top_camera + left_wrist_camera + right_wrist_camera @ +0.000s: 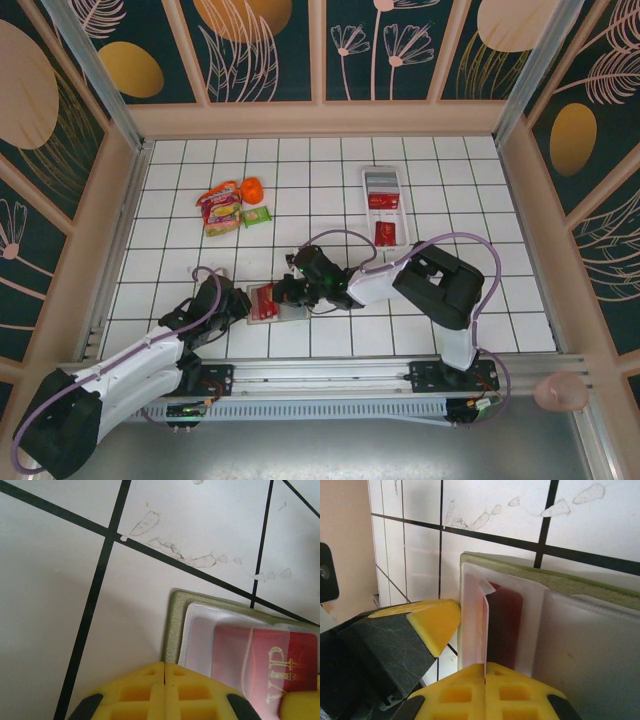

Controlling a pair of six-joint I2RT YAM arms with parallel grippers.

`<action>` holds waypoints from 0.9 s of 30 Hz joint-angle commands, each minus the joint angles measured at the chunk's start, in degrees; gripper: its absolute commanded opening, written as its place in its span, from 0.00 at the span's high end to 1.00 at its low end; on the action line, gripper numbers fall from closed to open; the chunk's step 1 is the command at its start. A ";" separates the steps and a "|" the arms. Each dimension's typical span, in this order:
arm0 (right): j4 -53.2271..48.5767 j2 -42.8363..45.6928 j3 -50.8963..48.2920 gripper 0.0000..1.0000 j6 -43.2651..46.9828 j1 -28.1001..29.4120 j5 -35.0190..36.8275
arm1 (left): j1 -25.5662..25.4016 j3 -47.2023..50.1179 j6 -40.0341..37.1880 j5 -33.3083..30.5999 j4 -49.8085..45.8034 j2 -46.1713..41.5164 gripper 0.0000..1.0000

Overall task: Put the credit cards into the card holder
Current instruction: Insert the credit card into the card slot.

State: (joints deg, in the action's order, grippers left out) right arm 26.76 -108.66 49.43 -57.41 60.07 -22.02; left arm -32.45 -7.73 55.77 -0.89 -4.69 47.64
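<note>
Both left tool (pixel 165 674) and right tool (pixel 485 672), fingers pressed together, meet the card holder (pixel 173 625) on tiled table (pixel 200 170) within floral walls (pixel 270 50).

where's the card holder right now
In the top view the card holder lies open on the table, left of centre near the front edge, between the left gripper and the right gripper.

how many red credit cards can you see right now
3. One thin red rectangular card sits in the open olive-green folding wallet at front centre. Two lie in the long white plastic tray: one mid-tray, one at its near end. More could be hidden underneath.
</note>
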 commanded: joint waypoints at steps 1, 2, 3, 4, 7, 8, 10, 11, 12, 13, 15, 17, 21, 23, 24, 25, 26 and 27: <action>-3.46 -0.10 1.06 0.94 0.10 1.01 1.89 | -0.31 2.40 -0.75 5.21 -1.18 1.23 0.99; -5.36 0.24 1.77 0.84 0.37 1.02 2.55 | -0.26 2.43 -0.75 5.44 -1.16 1.23 0.99; -7.19 0.60 2.36 0.76 0.72 1.17 3.24 | -0.28 2.45 -0.75 5.46 -1.28 1.14 1.00; -9.10 0.89 2.97 0.68 1.14 1.23 4.02 | -0.25 2.50 -0.66 5.46 -1.37 0.98 1.00; -16.53 2.02 5.40 0.59 2.98 1.53 7.23 | -0.25 2.90 -0.29 5.22 -1.38 0.19 1.00; -17.53 2.14 5.83 0.59 3.38 1.60 7.58 | -0.29 3.05 -0.21 5.19 -1.33 -0.08 1.00; -17.26 1.86 6.06 0.59 3.29 1.71 7.14 | -0.33 3.38 -0.08 5.29 -0.94 -0.43 1.00; -16.89 1.37 6.22 0.60 3.07 1.80 6.64 | -0.27 3.36 -0.07 5.37 -0.94 -0.57 1.00; -17.04 0.67 6.70 0.60 3.00 1.93 6.16 | -0.29 3.41 -0.18 5.52 -0.94 -0.45 1.00; -17.62 -0.16 7.51 0.61 2.91 2.12 5.86 | -0.26 3.41 -0.19 5.63 -0.94 -0.44 1.00; -18.31 -1.25 8.71 0.65 2.80 2.63 5.91 | -0.29 3.42 -0.22 5.74 -1.02 -0.44 1.00; -18.78 -1.29 9.68 0.68 2.53 3.02 6.73 | -0.30 3.55 -0.30 5.97 -0.81 -0.44 1.00; -20.30 -0.73 11.13 0.71 1.93 3.62 8.63 | -0.28 3.77 -0.12 6.51 0.02 -0.35 1.00; -22.65 -1.62 12.91 0.72 2.40 4.01 8.79 | -0.31 3.76 -0.17 6.73 0.19 -0.09 1.00; -23.75 -1.98 13.66 0.72 2.62 4.08 8.96 | -0.31 3.75 -0.28 6.94 0.29 0.04 1.00; -25.02 -2.35 14.38 0.72 2.88 4.37 9.45 | -0.32 3.75 -0.39 7.12 0.38 0.24 1.00; -26.15 -2.53 14.94 0.72 2.91 4.61 10.07 | -0.27 3.74 -0.46 7.10 0.38 0.35 1.00; -26.49 -2.57 15.12 0.72 2.89 4.72 10.38 | -0.25 3.78 -0.50 6.99 0.38 0.50 1.00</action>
State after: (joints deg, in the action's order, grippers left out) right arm 4.34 -109.93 62.50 -55.42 63.88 -14.15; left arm -32.25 -6.26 55.79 -0.08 -2.39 46.61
